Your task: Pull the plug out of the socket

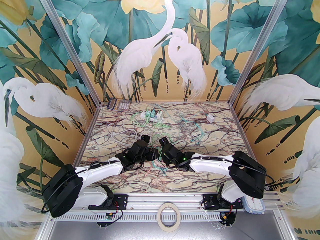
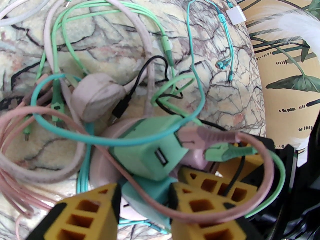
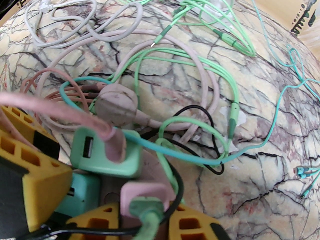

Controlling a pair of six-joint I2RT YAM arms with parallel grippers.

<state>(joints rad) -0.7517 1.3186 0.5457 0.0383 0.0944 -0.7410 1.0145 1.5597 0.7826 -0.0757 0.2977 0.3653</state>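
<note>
A pink socket (image 2: 100, 164) lies under a tangle of cables, with three plugs standing in it. My left gripper (image 2: 146, 196) is shut on the teal plug (image 2: 147, 191), its yellow fingers (image 2: 82, 214) on either side. Behind it stands a green plug (image 2: 150, 151) with a pink cable in its port. In the right wrist view my right gripper (image 3: 146, 206) is shut on the pink plug (image 3: 145, 191), which carries a green cable end (image 3: 147, 216). Beside it are the green plug (image 3: 105, 151) and teal plug (image 3: 80, 194). From above, both grippers (image 1: 155, 154) meet at the table's middle.
Loose pink, green, teal, black and white cables (image 3: 175, 59) sprawl around the socket. A white power strip (image 1: 152, 116) with plugs lies at the back, a white adapter (image 1: 210, 118) at the back right, a calculator (image 1: 118, 104) in the back left corner.
</note>
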